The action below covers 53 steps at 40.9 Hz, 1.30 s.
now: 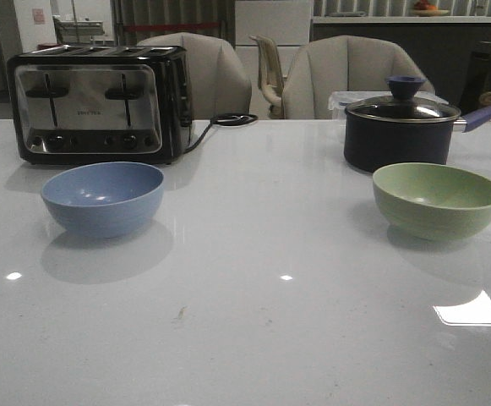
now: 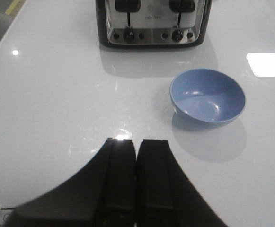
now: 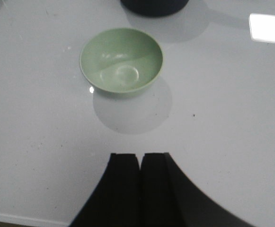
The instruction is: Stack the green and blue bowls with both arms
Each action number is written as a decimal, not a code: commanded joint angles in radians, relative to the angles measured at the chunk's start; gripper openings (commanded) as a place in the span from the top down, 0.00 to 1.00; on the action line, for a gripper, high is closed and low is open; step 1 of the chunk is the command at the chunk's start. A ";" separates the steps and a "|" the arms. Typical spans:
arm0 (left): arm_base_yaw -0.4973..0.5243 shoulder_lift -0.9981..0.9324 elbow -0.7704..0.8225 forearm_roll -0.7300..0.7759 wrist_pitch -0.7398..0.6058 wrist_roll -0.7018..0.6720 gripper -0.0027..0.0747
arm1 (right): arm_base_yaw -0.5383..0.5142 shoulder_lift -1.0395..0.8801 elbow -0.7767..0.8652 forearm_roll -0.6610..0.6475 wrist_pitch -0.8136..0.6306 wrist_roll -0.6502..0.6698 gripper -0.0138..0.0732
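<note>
The dusty blue bowl stands upright and empty on the left of the white table; it also shows in the left wrist view. The pale green bowl stands upright and empty on the right; it also shows in the right wrist view. The bowls are far apart. My left gripper is shut and empty, above bare table, well short of the blue bowl. My right gripper is shut and empty, well short of the green bowl. Neither arm shows in the front view.
A black-and-chrome toaster stands behind the blue bowl, its cable trailing right. A dark navy lidded saucepan stands just behind the green bowl, handle pointing right. Chairs stand beyond the far table edge.
</note>
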 commanded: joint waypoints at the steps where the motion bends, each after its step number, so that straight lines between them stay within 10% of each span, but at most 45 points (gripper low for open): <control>1: -0.008 0.040 -0.022 -0.005 -0.068 -0.015 0.83 | -0.002 0.053 -0.032 -0.004 -0.042 -0.005 0.74; 9: -0.008 0.077 -0.022 -0.005 -0.077 -0.015 0.46 | -0.002 0.143 -0.032 -0.004 -0.081 -0.005 0.27; 15: -0.012 0.086 -0.022 -0.014 -0.098 0.005 0.16 | -0.014 0.235 -0.051 -0.004 -0.096 -0.003 0.18; 29: -0.098 0.090 -0.024 -0.321 -0.135 0.297 0.17 | -0.112 0.571 -0.290 0.046 -0.055 -0.007 0.19; 53: -0.310 0.090 -0.024 -0.336 -0.149 0.308 0.17 | -0.111 1.174 -0.765 0.145 0.025 -0.064 0.19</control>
